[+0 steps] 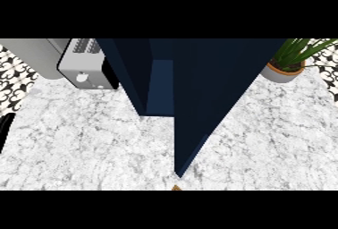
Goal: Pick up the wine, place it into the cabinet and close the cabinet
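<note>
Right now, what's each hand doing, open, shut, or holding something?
Left hand: only a black sliver at the left edge; cannot tell.
Right hand: not in view.

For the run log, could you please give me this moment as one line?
cabinet: door open | wine: not visible | left hand: at left edge | right hand: out of view

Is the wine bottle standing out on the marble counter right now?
No: the marble counter shows only a toaster, a large grey rounded object, a potted plant and the open cabinet door.

No readable writing

We find no text, label, brand or number on the dark blue cabinet (198, 89), the toaster (86, 67) or the plant pot (284, 74).
</note>
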Robot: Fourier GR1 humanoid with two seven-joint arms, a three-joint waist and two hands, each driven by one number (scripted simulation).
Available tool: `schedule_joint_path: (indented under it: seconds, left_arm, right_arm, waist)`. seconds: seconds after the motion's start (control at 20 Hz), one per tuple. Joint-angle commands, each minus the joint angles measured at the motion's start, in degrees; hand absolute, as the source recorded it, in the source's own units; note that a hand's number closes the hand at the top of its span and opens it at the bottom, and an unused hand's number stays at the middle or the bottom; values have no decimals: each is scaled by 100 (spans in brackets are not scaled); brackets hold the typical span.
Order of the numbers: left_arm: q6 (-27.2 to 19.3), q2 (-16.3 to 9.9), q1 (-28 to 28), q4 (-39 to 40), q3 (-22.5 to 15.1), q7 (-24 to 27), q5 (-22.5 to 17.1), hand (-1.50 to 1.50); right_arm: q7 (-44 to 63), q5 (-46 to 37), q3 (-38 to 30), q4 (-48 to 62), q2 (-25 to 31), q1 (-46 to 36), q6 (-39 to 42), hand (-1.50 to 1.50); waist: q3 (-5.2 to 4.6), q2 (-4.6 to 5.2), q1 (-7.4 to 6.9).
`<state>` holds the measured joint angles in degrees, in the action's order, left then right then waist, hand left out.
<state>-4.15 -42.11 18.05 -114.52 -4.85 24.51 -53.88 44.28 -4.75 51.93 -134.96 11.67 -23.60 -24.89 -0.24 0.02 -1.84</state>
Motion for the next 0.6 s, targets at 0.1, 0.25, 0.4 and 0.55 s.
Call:
schedule_joint_path:
  seconds: [0.1, 0.25, 0.4, 0.55]
  left_arm:
    - [-225, -12, -301, -159, 75, -370, -131, -150]
    - [-41, 127, -458, 322, 101, -226, -76, -150]
    - [-88, 321, -471, 328, -149, -165, 145, -150]
    - [-17, 241, -491, 342, 122, -304, -2, -150]
  right_arm:
    - [74, 640, -591, 1274, -1112, -1618, -317, 150]
    - [-224, 979, -864, 2018, -1127, -2271, -588, 150]
    - [-442, 1360, -1365, 2878, -1147, -3269, -692, 150]
    - [-685, 1727, -1555, 3796, -1157, -4006, -854, 150]
  waist:
    - [6, 34, -76]
    - [2, 54, -85]
    - [4, 50, -96]
    - [9, 28, -114]
